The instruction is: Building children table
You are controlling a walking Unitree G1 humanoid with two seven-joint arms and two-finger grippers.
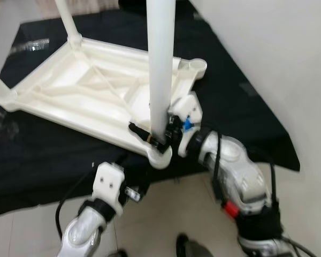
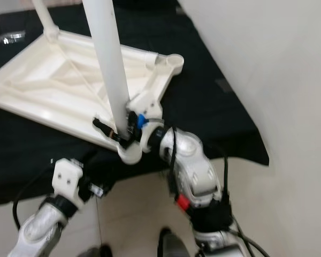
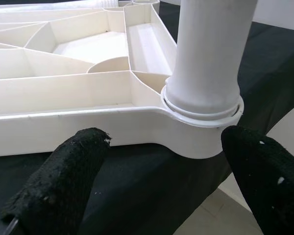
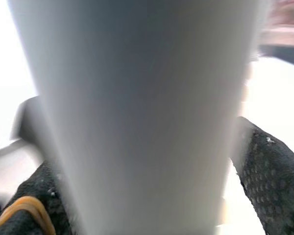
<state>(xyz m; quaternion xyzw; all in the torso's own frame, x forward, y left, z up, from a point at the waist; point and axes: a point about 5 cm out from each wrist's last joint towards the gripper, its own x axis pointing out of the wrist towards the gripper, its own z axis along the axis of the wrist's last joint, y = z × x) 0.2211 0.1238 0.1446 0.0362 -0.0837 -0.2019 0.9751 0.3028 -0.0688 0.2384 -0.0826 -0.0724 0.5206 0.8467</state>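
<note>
A white plastic table top (image 1: 80,91) lies upside down on a black cloth (image 1: 241,107). A white leg (image 1: 160,64) stands upright in the socket (image 3: 196,139) at its near corner. My right gripper (image 1: 156,136) is open around this leg just above the socket; in the right wrist view the leg (image 4: 137,107) sits between the black fingers (image 4: 269,171). My left gripper (image 3: 166,147) is open, low in front of the table's near edge, its fingers (image 3: 73,176) pointing at the socket without touching it. Two more legs (image 1: 69,21) stand at the far and left corners.
An empty socket (image 1: 195,65) shows at the table's right corner. The cloth ends near me at pale floor tiles (image 1: 171,214). A white wall (image 1: 278,43) rises at the right. A small shiny object (image 1: 35,45) lies on the cloth at the back left.
</note>
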